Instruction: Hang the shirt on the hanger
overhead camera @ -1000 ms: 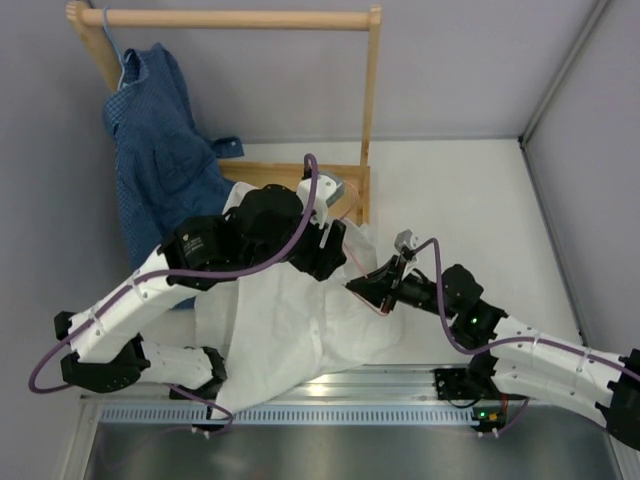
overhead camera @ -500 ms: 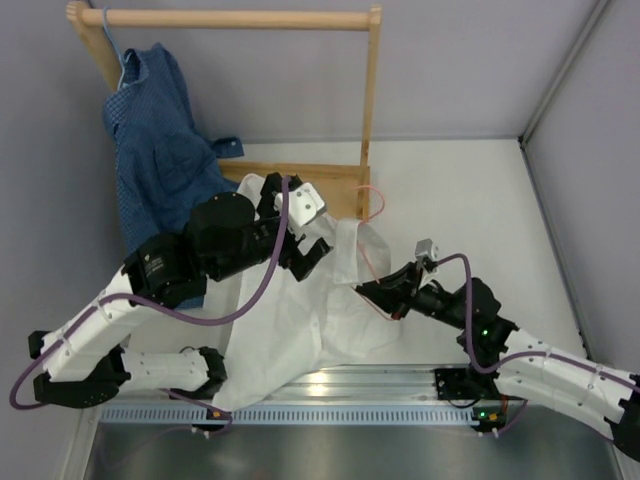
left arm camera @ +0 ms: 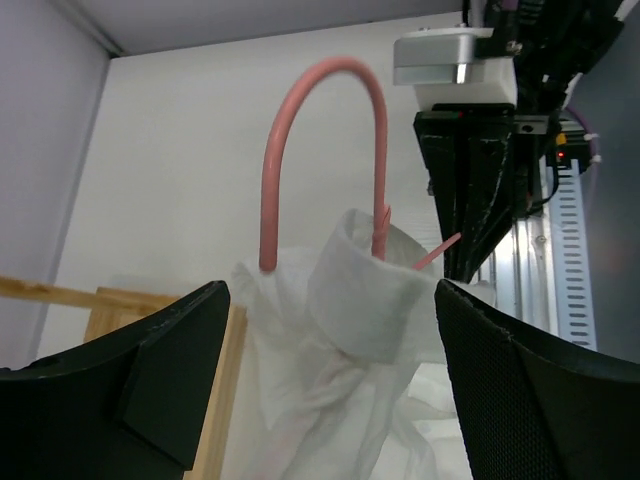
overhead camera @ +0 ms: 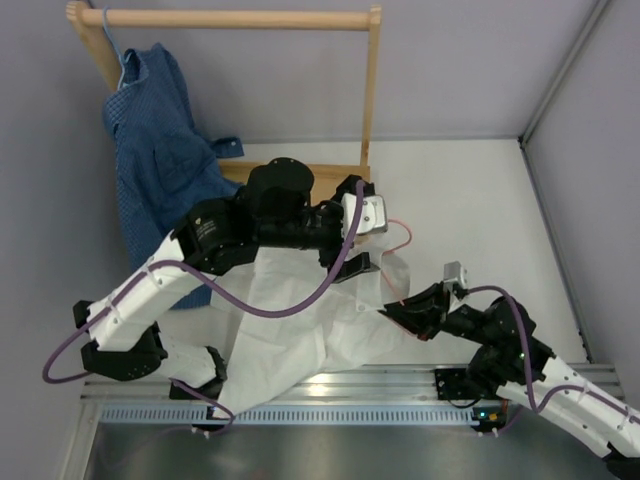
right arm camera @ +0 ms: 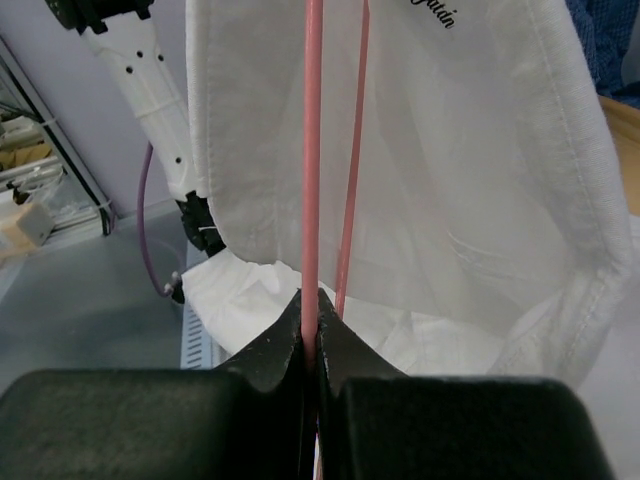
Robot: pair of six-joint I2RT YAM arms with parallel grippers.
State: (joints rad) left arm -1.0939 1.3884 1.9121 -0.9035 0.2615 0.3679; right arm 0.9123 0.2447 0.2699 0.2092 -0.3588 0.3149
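Two moves stand out over the last second, while the blue checked shirt on the wooden rack, at ten o'clock in the top view, has not stirred. First, the left gripper backed off toward nine o'clock, spread its jaws, and has now swung across toward three o'clock. It hovers with the jaws wide apart on either side of the collar and appears to touch nothing. The shirt lies rumpled on the table under that arm, its hem trailing toward seven o'clock, its neck dragged a little toward four o'clock. The hanger pokes its pink hook up out of the collar at twelve o'clock in the left wrist view, so the wire seems to be threaded through the neck. Second, the right gripper, jaws pressed together on the hanger's wire, has drawn back toward five o'clock, taking hanger and collar along. My reading is that the left arm let go to re-grip, likely to pull a shoulder over the wire; the shoulders do not look seated yet.
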